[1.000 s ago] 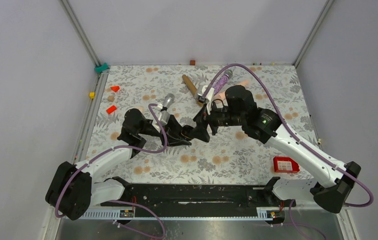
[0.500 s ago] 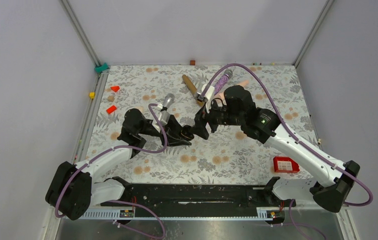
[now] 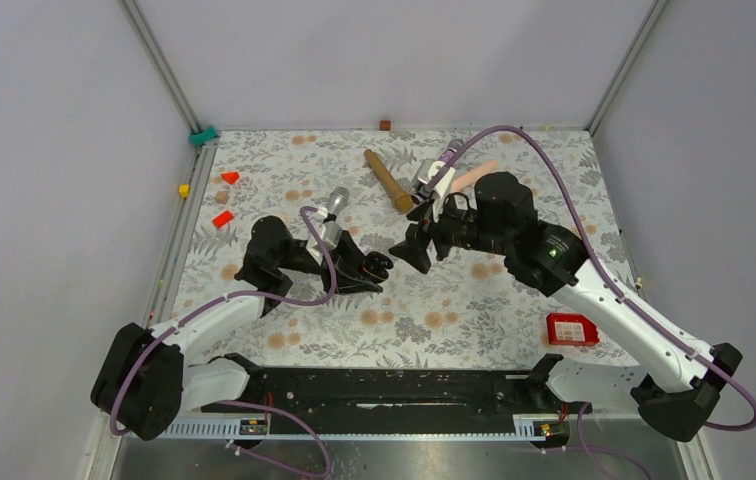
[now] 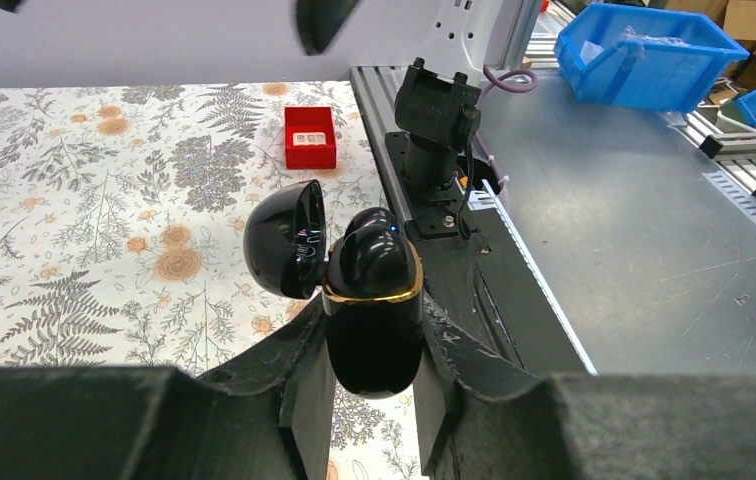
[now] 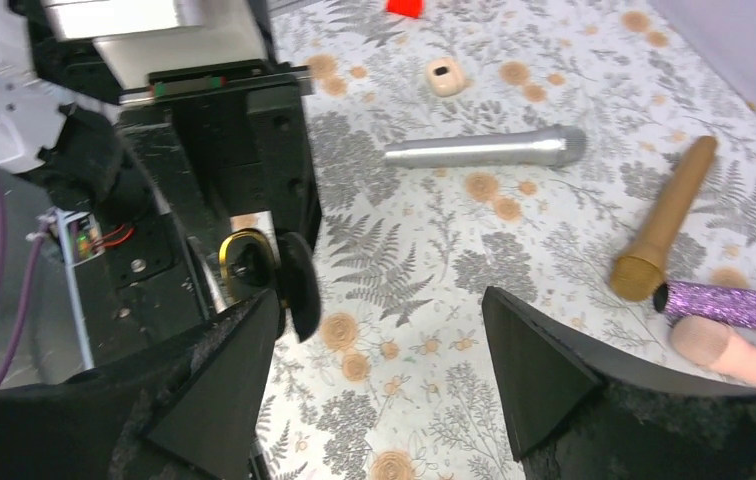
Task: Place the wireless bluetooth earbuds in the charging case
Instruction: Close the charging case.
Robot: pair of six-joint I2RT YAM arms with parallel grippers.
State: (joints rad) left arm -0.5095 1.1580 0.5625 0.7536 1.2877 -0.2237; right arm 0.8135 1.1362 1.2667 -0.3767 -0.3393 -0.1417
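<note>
Left gripper [image 4: 372, 352] clamped on the glossy black egg-shaped charging case with a gold rim [image 4: 374, 300] (lid swung open) above the floral table's [image 3: 454, 310] middle. Right gripper [image 5: 379, 325] spread wide, near it. The earbuds cannot be made out.

My overhead camera shows a table [image 3: 434, 300] covered in a pale cloth printed with grey ferns and orange flowers. Toward its far left corner I see a far red wedge [image 3: 229, 177] and a near red wedge [image 3: 222, 219], with a small tan block [image 3: 222, 197] between them. A silver microphone [image 5: 484, 150] lies left of centre. Farther back, a gold microphone [image 3: 387, 180] lies at a slant. Near its head, to the right, a purple glitter microphone [image 5: 734, 305] and a pink stick-shaped piece [image 3: 476, 175] lie side by side. A red box [image 3: 571, 328] sits flat near the right front edge, well apart from the rest.
</note>
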